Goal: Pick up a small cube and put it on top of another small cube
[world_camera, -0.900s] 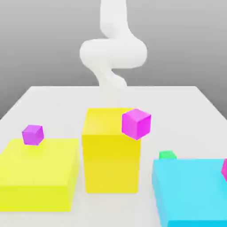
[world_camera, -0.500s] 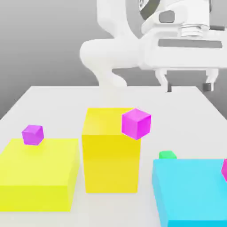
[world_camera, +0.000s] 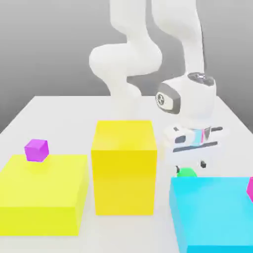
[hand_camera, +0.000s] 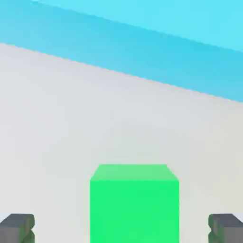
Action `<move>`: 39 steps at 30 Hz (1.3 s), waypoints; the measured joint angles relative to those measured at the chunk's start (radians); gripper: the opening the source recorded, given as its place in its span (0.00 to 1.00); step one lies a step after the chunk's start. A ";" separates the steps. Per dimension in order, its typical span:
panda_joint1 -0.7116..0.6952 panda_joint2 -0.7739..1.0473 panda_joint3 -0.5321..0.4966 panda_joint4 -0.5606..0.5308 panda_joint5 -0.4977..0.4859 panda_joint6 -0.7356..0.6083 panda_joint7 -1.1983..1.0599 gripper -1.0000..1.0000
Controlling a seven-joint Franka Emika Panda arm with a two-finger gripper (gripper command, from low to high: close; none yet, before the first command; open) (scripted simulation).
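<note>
Across the pale tabletop (world_camera: 74, 123), in the exterior view's lower right, the green cube (hand_camera: 134, 211) lies behind the cyan block (world_camera: 217, 212), between the gripper's (hand_camera: 121, 228) wide-open fingers.

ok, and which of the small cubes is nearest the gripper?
The green cube, on the white surface behind the cyan block, between the gripper's open fingers. The purple one is over by the low yellow block.

Exterior: faces arm, looks down — hand: close above green cube (hand_camera: 134, 211)
</note>
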 joint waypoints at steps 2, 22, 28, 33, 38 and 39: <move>0.104 0.064 -0.097 0.011 0.016 0.053 -0.009 0.00; -0.065 -0.309 0.148 -0.024 -0.027 -0.219 -0.052 0.00; -0.170 -0.423 0.247 0.027 -0.293 -0.278 -0.038 0.00; -0.305 -0.536 0.273 0.080 -0.510 -0.366 -0.081 0.00; -0.477 -0.664 0.253 0.141 -0.724 -0.481 -0.165 0.00; -0.513 -0.688 0.236 0.153 -0.757 -0.506 -0.189 0.00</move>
